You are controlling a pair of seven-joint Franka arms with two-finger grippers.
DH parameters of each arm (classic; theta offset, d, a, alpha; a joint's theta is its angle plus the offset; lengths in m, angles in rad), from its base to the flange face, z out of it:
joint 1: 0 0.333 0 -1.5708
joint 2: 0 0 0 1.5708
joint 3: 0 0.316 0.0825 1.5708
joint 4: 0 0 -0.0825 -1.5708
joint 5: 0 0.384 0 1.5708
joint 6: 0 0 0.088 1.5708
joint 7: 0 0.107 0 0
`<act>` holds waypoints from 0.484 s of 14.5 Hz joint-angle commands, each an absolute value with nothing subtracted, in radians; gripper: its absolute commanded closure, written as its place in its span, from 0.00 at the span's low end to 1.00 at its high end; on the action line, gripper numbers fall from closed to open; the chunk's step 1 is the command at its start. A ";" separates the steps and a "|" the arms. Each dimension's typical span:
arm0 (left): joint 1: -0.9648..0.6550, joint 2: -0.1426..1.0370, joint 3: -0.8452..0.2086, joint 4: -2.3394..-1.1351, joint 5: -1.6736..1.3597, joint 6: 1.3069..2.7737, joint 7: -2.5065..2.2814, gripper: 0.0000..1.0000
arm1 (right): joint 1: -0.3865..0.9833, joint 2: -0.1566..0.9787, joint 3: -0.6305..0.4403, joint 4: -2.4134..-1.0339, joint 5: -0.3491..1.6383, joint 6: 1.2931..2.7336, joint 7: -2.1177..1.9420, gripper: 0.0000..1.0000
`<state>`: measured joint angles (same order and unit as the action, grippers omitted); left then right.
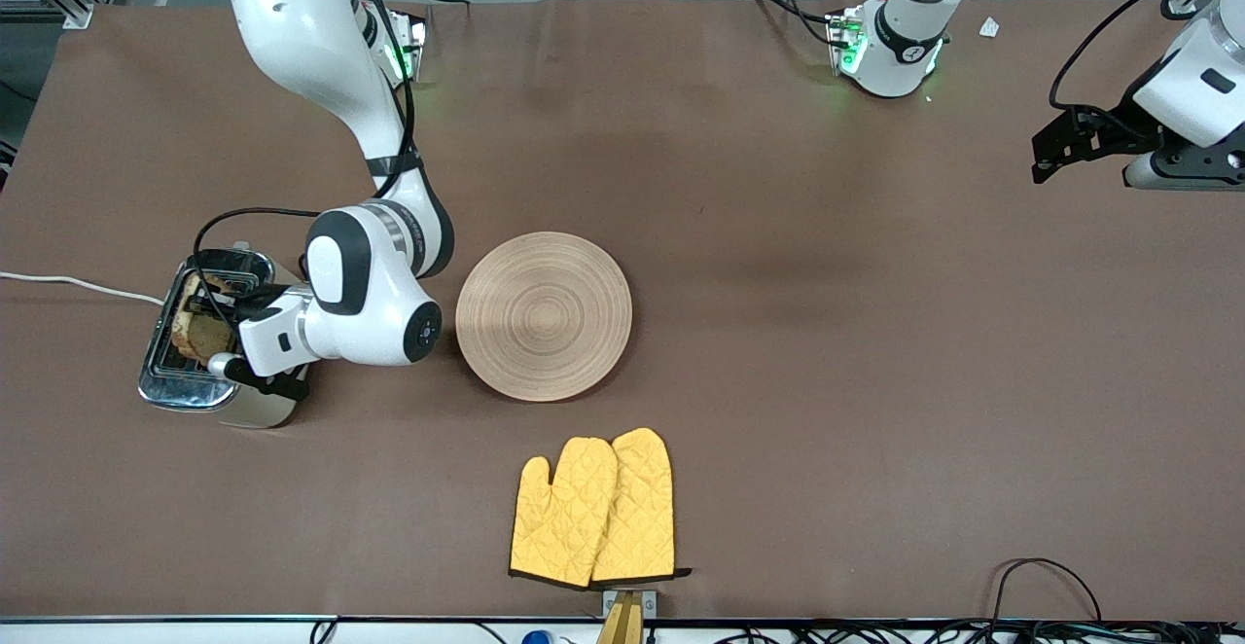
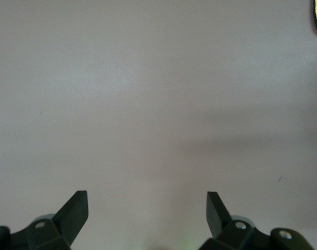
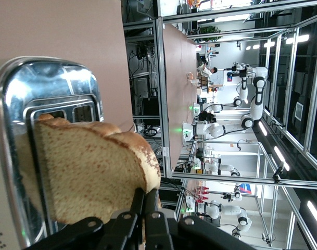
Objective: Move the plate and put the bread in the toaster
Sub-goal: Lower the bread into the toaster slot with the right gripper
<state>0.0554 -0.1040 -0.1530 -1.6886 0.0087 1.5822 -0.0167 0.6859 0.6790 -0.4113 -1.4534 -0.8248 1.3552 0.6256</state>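
The bread [image 3: 90, 172] is pinched by the closed right gripper [image 3: 145, 208] over the toaster [image 1: 199, 338] for slotting, while the left gripper [image 2: 148, 213] is kept wide open, empty, waiting.

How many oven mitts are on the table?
2: the oven mitts lie side by side, overlapping, nearer the front camera than the plate. Another could hide underneath.

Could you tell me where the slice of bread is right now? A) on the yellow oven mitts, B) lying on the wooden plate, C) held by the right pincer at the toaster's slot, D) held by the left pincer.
C: the right pincer is shut on the bread at the toaster; the plate is bare.
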 commanded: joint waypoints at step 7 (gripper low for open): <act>0.063 -0.114 -0.155 -1.701 -0.002 1.589 0.000 0.00 | 0.594 0.736 -0.407 -1.431 -0.767 1.368 0.680 0.97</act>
<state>0.0554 -0.1039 -0.1530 -1.6895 0.0087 1.5822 -0.0167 0.6267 0.7221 -0.4123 -1.4512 -0.7838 1.3614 0.6577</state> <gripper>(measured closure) 0.000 0.965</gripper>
